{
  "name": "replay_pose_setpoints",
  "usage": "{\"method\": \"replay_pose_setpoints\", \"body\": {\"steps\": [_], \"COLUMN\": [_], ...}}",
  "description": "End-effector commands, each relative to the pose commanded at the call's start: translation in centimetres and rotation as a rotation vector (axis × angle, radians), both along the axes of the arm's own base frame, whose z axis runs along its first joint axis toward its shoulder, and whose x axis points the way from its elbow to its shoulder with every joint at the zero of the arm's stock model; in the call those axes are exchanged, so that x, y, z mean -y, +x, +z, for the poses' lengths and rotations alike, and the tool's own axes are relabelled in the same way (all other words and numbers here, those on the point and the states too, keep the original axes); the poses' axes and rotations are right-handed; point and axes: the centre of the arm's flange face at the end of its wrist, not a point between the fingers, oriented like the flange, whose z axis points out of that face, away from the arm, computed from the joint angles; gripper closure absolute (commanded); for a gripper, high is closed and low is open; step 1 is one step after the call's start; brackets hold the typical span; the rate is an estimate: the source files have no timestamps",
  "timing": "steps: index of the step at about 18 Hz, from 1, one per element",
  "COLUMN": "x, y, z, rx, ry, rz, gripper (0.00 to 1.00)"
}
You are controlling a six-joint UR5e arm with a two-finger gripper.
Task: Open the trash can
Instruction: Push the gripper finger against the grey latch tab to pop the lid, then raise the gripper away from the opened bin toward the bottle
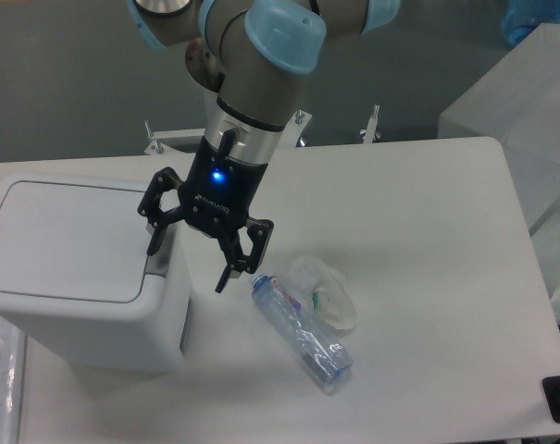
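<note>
The white boxy trash can stands at the table's left, lid flat and closed. Its grey push button sits at the lid's right edge, partly hidden behind a fingertip. My gripper hangs open over the can's right edge. One finger is above the button and the other finger is off the can's right side, over the table. Nothing is between the fingers.
A clear plastic bottle lies on its side right of the can. A crumpled clear plastic bag rests against it. A frosted box stands at the far right. A black object sits at the bottom right corner.
</note>
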Motion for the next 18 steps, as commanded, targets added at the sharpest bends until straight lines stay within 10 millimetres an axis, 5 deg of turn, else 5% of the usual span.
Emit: {"method": "replay_pose_setpoints", "body": {"steps": [18], "x": [0.12], "y": [-0.22], "z": [-0.71], "rx": [-0.013], "ry": [-0.023], "rz": [0.011], "gripper": [0.0]}}
